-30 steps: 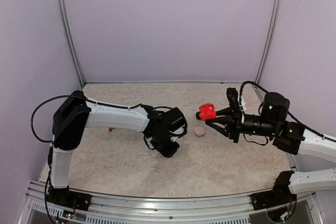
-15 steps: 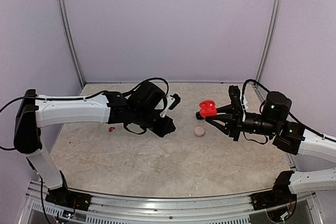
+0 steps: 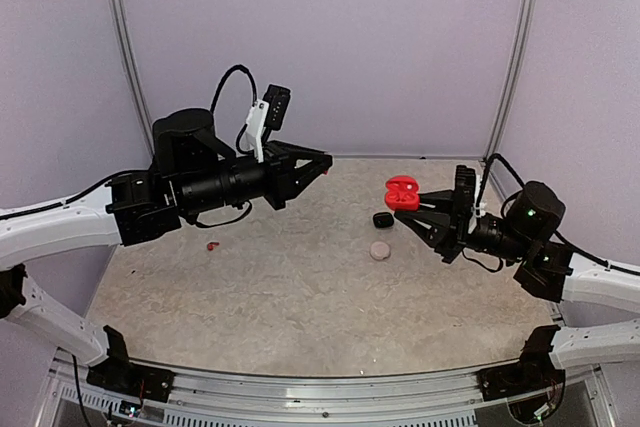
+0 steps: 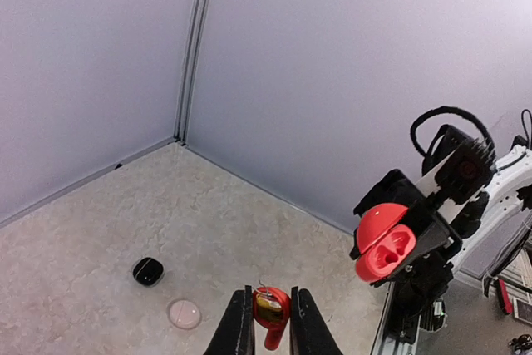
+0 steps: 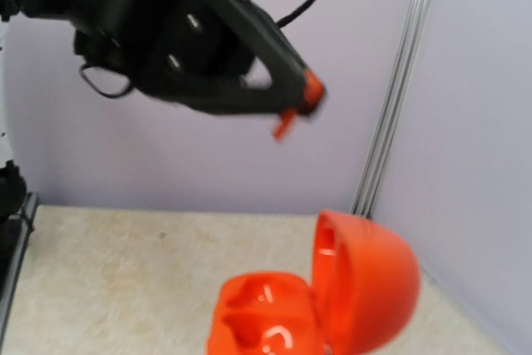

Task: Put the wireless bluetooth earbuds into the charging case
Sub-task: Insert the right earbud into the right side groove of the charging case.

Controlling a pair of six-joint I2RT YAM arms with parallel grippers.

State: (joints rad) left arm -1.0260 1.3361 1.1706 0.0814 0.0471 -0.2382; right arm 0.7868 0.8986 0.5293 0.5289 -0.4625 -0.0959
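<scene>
1. Two changes matter. Your left pincer (image 3: 322,163) was working low over the tabletop (image 3: 300,297) a second ago. It is now lifted well clear and points across at the right arm.
2. That pincer is clenched on a red earbud (image 4: 270,312), pinched between the fingertips, so the pick looks done.
3. Your right pincer (image 3: 412,211) stays clenched on the red charging case (image 3: 400,191). The lid is hinged open and the hollow inside faces the raised bud.
4. The right arm has risen slightly. That uncovers a black case (image 3: 382,219) on the tabletop, near a pale round case (image 3: 379,249).
5. The earbud and the red charging case are both in the air and well apart, so insertion has not begun. Your next move, as I judge it, is a careful approach that lines the bud up with a socket.
6. One loose red bud (image 3: 211,245) lies on the tabletop under the left arm, likely the next one to fetch.
</scene>
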